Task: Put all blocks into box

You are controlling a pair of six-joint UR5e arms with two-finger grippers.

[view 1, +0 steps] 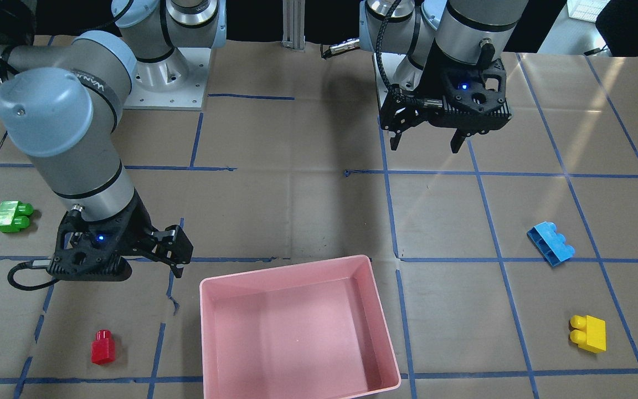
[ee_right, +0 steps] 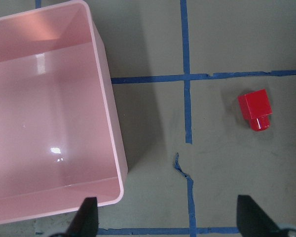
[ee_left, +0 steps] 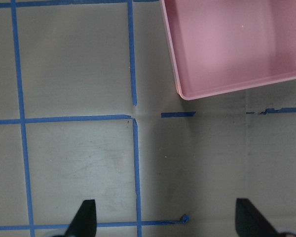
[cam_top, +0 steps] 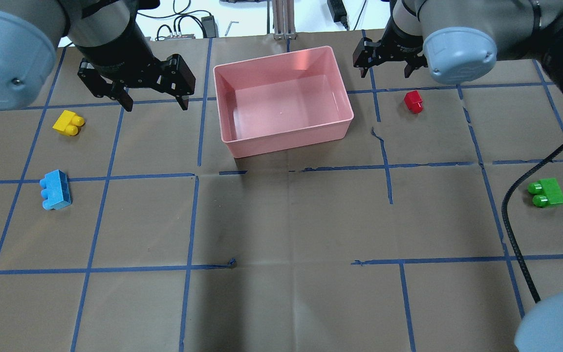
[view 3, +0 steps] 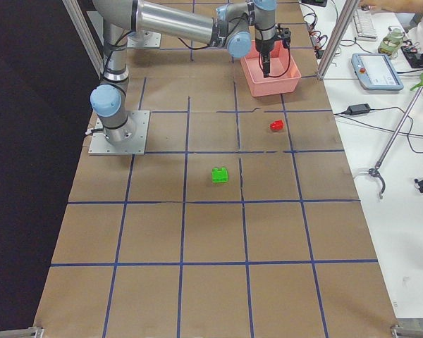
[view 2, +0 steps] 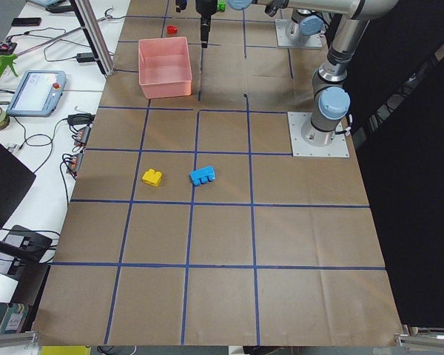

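Observation:
The pink box [cam_top: 286, 138] stands empty at the table's far middle; its rim shows in the front view [view 1: 286, 268]. The yellow block [cam_top: 68, 122] and blue block [cam_top: 55, 189] lie on the left. The red block [cam_top: 413, 101] lies right of the box and the green block [cam_top: 547, 192] further right. My left gripper [cam_top: 155, 103] hovers open and empty left of the box, whose corner [ee_left: 187, 94] shows in its wrist view. My right gripper [cam_top: 384, 73] hovers open and empty between the box and the red block [ee_right: 255, 109].
Blue tape lines grid the brown paper table cover. The right arm's black cable [cam_top: 511, 220] loops over the table near the green block. Both arm base plates [view 1: 166, 83] sit at the robot's edge. A desk with a teach pendant [view 2: 37, 90] lies beyond the far edge.

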